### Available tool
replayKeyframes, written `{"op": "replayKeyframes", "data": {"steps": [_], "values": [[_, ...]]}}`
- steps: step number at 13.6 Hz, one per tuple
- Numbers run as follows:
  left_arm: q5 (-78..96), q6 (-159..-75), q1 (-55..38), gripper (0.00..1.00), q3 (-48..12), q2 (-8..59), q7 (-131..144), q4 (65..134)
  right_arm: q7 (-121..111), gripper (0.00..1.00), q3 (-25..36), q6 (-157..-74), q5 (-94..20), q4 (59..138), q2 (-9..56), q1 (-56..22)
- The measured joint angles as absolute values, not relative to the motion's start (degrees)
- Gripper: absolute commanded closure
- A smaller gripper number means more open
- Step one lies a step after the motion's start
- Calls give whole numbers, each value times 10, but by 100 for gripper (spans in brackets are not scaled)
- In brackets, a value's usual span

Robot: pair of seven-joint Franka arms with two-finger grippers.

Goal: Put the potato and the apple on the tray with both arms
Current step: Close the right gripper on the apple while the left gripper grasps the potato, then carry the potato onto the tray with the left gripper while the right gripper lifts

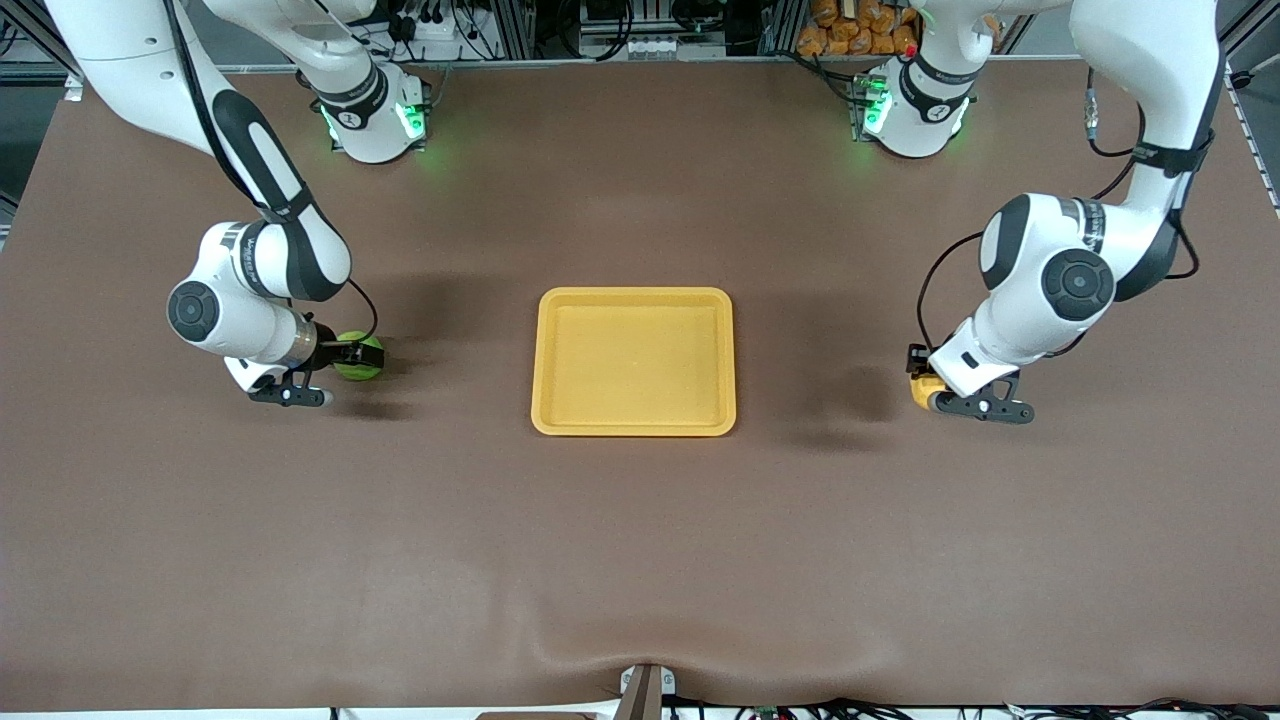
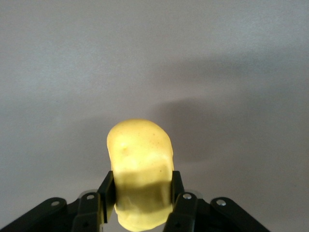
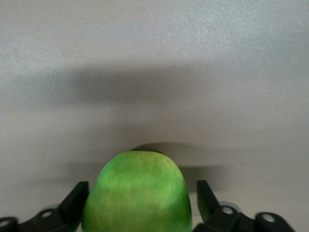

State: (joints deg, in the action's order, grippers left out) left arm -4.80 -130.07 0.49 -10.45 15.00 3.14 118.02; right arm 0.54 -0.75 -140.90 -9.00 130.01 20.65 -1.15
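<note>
The yellow tray [image 1: 636, 297] lies at the table's middle with nothing in it. Toward the left arm's end, my left gripper [image 1: 921, 384] is raised over the table, shut on the yellow-orange potato [image 1: 927, 392]. In the left wrist view both pads press the potato's [image 2: 140, 159] sides at the left gripper [image 2: 141, 189]. Toward the right arm's end, my right gripper [image 1: 358, 355] is low around the green apple [image 1: 364, 364]. In the right wrist view the apple [image 3: 137, 191] sits between the right gripper's [image 3: 140, 198] open fingers [image 3: 206, 195], with a gap on one side.
The brown table mat stretches bare between each arm and the tray. A fold in the mat [image 1: 640, 650] lies at the edge nearest the front camera. Cables and bags of orange items [image 1: 850, 30] sit past the table's edge by the bases.
</note>
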Motion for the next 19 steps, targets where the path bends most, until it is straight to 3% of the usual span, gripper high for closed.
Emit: {"op": "replayKeyframes", "data": {"steps": [1, 7, 13, 19], "values": [[-48, -1286, 5, 100, -109, 149, 31, 1169, 5, 67, -8, -1409, -90, 1300, 206, -13], [-48, -1253, 2, 100, -124, 141, 31, 1139, 5, 100, -8, -1410, -90, 1300, 205, -20], [-48, -1183, 2, 100, -155, 138, 69, 1088, 5, 100, -8, -1362, -90, 1293, 191, -20], [-47, -1171, -31, 100, -208, 160, 157, 1062, 5, 100, -5, -1254, -93, 1251, 156, -20]]}}
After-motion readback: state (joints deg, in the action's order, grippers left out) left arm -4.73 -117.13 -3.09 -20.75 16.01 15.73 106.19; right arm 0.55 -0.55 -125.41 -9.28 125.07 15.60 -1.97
